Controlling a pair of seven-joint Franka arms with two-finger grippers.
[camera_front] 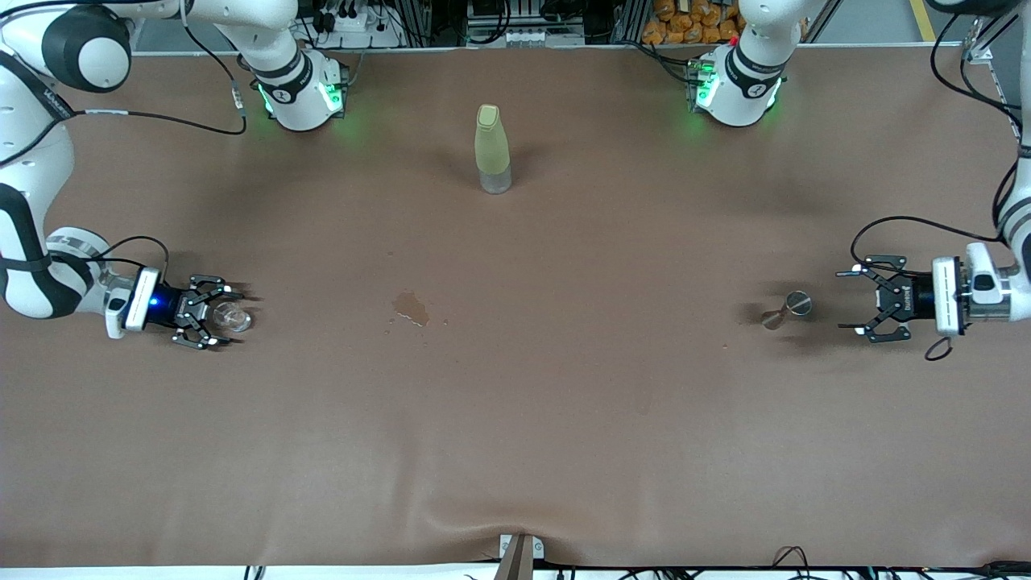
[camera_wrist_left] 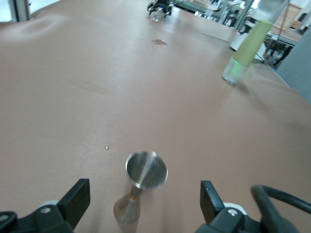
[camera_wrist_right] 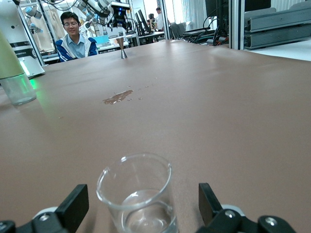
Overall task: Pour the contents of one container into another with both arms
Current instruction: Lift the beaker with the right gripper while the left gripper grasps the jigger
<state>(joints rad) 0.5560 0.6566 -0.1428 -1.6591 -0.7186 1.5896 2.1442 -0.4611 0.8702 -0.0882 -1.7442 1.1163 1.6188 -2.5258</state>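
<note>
Even, diffuse overhead light; brown worktop [camera_front: 515, 419] evenly bright, no harsh glare. Soft blurred shadows: bottle [camera_front: 492, 149] casts faint one toward 3 o'clock in front view, jigger [camera_front: 788, 309] short dark one toward 9 o'clock. Green LED glow spills on worktop at both arm bases, 11 and 1 o'clock. Wet stain [camera_front: 411, 308] shows dull sheen. Left wrist view soft, jigger rim fairly crisp, bottle out of focus. Right wrist view sharper; glass cup [camera_wrist_right: 137, 194] carries small highlights; background bright, slightly washed.
</note>
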